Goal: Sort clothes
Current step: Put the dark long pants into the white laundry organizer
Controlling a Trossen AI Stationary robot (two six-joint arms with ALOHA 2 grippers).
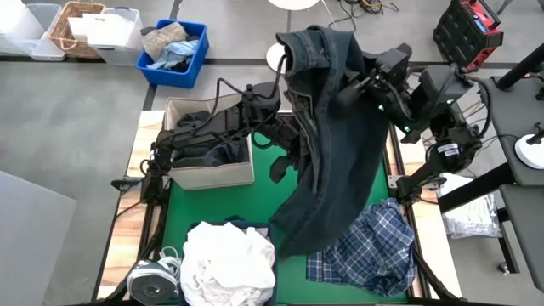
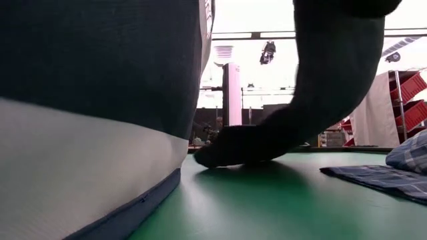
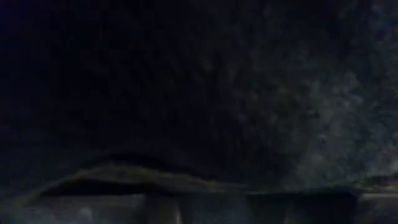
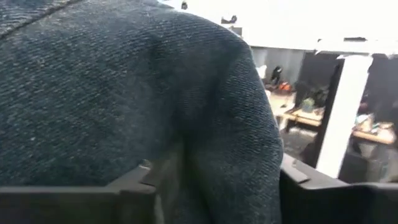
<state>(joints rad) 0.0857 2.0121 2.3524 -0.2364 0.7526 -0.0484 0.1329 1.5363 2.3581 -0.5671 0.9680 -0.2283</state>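
Right gripper (image 1: 344, 85) was clamped on dark jeans (image 1: 336, 161), hem trailing on green mat (image 1: 280, 191); lift higher before swinging toward box (image 1: 208, 174); left gripper's opening hidden.

I can read no text, label, brand, number or sign in any of my views.
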